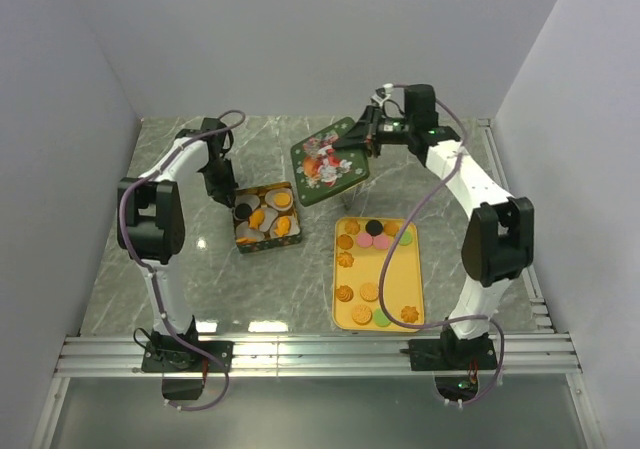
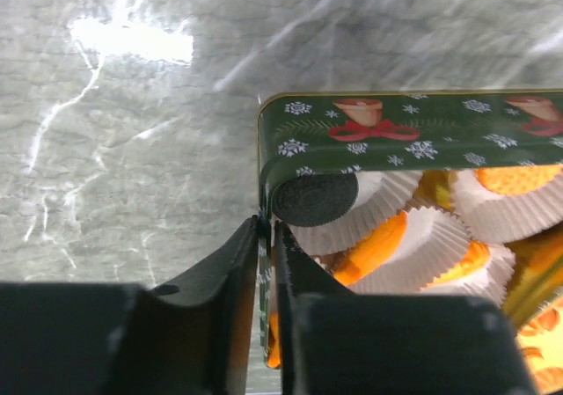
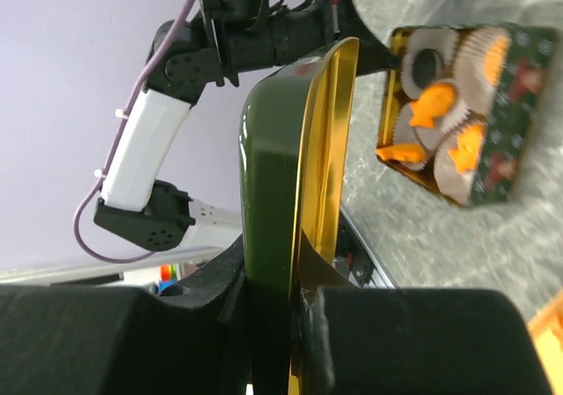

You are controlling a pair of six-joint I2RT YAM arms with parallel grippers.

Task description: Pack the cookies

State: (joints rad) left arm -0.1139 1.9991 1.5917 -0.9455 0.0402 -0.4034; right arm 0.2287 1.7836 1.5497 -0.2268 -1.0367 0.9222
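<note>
- Green printed metal forms the tin (image 2: 396, 140); snowflakes and bells with red bows are shown on its wall, and any lettering is too small to be read.
- One matching green lid (image 1: 330, 164), with a red and white Christmas picture on top and gold inside, is held tilted above the table (image 1: 150, 229), clamped by its edge in the right gripper (image 3: 281, 281).
- The tin's left wall is straddled by the left gripper (image 2: 268, 237), one finger outside and one inside; whether the wall is being pinched or merely flanked cannot be told.
- One black cookie (image 2: 314, 200) is seen in a white paper cup (image 2: 422, 237) in the tin's corner, just beside that gripper; at least four orange cookies are lodged in the other cups.
- One yellow tray (image 1: 395, 284) is set to the right of the tin, apart from it.
- About thirteen cookies (image 1: 369, 291) are counted on the tray: two pink, two green, one black, the rest golden or orange.
</note>
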